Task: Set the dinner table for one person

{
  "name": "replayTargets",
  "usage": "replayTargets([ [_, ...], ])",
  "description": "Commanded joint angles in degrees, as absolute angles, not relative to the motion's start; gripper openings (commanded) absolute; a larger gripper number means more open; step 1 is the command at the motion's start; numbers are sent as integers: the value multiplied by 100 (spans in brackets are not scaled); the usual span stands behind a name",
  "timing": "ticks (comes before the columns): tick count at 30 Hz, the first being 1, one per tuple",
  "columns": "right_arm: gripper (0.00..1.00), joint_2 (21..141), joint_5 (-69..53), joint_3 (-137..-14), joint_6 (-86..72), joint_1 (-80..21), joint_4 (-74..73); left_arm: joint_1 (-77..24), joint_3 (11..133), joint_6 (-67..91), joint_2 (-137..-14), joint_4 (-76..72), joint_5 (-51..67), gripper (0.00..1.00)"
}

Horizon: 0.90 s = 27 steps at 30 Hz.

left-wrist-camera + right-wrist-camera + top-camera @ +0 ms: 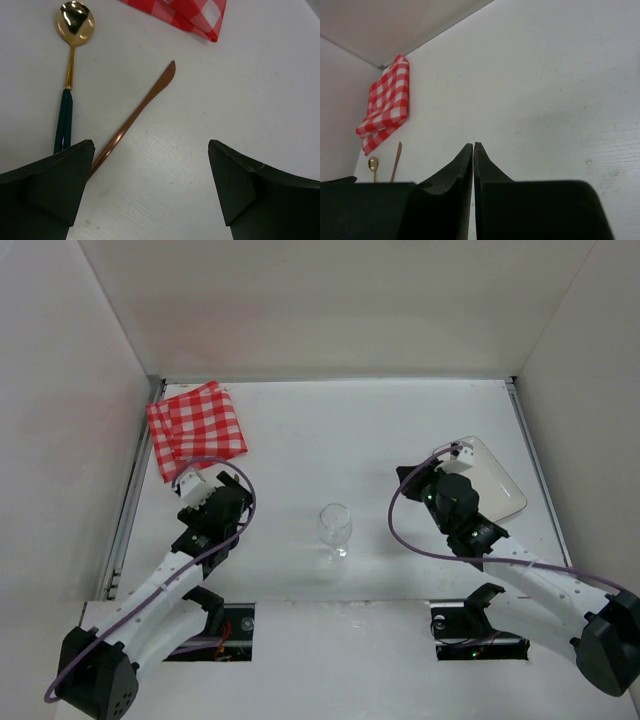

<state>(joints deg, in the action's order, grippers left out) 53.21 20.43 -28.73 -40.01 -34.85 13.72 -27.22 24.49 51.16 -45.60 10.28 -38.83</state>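
The dinner table (pixel 350 430) is a large white tabletop. A clear wine glass (pixel 334 528) stands upright near its front middle. A white plate (pixel 497 485) lies at the right, partly under my right arm. My left gripper (pixel 150 172) is open and empty, low over the table; in the top view it (pixel 212 483) sits just below the cloth. A gold spoon with a dark green handle (pixel 70 75) and a copper knife (pixel 137 117) lie just ahead of its left finger. My right gripper (pixel 473 148) is shut and empty, beside the plate's left edge (pixel 414 477).
A folded red-and-white checked cloth (pixel 197 430) lies at the far left corner; it also shows in the left wrist view (pixel 185 15) and the right wrist view (pixel 387 107). Metal edge rails (pixel 130 500) and white walls bound the table.
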Motion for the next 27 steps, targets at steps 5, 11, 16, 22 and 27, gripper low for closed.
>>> replayTargets([
  [5,9,5475,1828,-3032,-3894,-3546,1564,-1606,3066,4737,-5175,-263,-3349,33],
  [11,24,5476,1793,-3023,-3894,-3546,1608,-638,3954,4693,-6704,-641,-2892,41],
  [16,29,5475,1732,-3015,-3902,-3546,1608,82,4657,4755,-7847,-993,-2339,53],
  [22,30,5528,1591,-3067,-3894,-3581,1617,566,5606,4658,-8831,-511,-2233,67],
  [27,32,5537,1547,-3085,-3894,-3590,1617,725,6099,4632,-9526,-229,-2198,64],
])
